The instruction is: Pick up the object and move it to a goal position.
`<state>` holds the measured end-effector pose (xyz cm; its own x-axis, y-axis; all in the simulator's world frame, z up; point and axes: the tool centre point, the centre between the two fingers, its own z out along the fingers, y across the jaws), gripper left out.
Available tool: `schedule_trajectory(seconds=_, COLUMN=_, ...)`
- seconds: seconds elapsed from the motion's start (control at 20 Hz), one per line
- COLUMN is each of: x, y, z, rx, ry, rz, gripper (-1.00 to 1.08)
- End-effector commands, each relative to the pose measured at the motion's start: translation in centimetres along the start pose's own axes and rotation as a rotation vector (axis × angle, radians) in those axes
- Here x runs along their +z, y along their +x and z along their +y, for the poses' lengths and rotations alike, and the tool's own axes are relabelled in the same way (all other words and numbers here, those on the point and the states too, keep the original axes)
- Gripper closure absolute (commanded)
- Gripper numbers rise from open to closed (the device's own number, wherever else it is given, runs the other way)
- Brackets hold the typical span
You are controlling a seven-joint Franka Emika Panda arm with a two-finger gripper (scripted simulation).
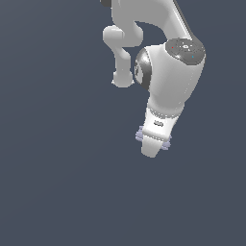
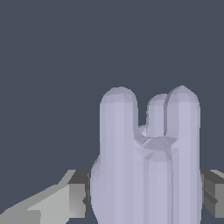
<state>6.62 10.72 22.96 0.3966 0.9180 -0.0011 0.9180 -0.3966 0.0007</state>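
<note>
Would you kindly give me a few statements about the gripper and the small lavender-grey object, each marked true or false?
1. The pale lavender-grey bundle of rounded cylinders sits between the grey fingers of the gripper. True.
2. In the exterior view, the white robot arm hides most of the bundle. True.
3. The bundle lies far from the gripper, untouched. False: the pads are against its sides.
4. A red bowl stands beside the arm. False: only plain dark grey background shows.

The exterior view looks from well back and above at the arm (image 1: pixel 168 72), the gripper (image 1: pixel 153 144) hanging near the middle of the picture. The wrist view sits close behind the jaws, facing out between them. Both views share the lavender object (image 2: pixel 146 166) there.
</note>
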Motion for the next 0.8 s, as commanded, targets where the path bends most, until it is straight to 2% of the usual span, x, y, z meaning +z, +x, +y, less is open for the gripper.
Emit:
schedule_trajectory(seconds=0.0, x=-2.9, y=0.4, z=-0.5, rx=0.0, ry=0.001, rz=0.0, gripper=1.08)
schedule_trajectory(seconds=0.75, x=-18.5, y=2.4, z=-2.4, rx=0.001, ry=0.001, rz=0.002, gripper=1.08)
